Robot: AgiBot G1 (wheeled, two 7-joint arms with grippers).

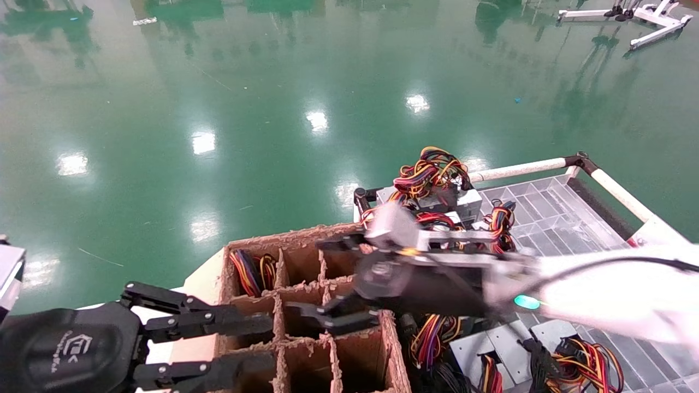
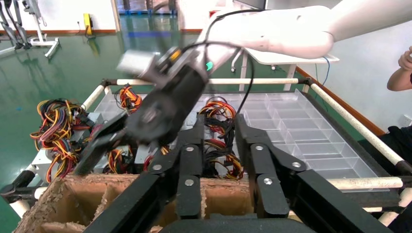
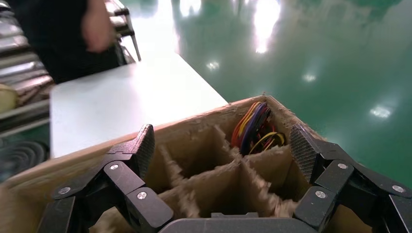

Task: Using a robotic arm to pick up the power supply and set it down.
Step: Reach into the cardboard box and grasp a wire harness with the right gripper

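Observation:
My right gripper (image 1: 311,278) hangs open and empty over the divided cardboard box (image 1: 284,236), its white arm (image 1: 600,289) reaching in from the right. A red, orange, yellow and purple wire bundle (image 1: 250,272) fills the box's far-left compartment; I take it for the power supply, whose grey casing is hidden down in the cell. In the right wrist view the same bundle (image 3: 255,127) lies beyond the spread fingers of that gripper (image 3: 223,145). My left gripper (image 1: 270,343) is nearly closed at the box's near-left side, holding nothing (image 2: 219,126).
Other grey supplies with wire bundles (image 1: 431,185) are piled on the clear plastic tray (image 1: 551,213) inside a white-railed cart (image 1: 519,169). More lie near the front (image 1: 491,349). A white table (image 3: 121,102) and a person (image 3: 63,39) stand beyond the box. Green floor surrounds everything.

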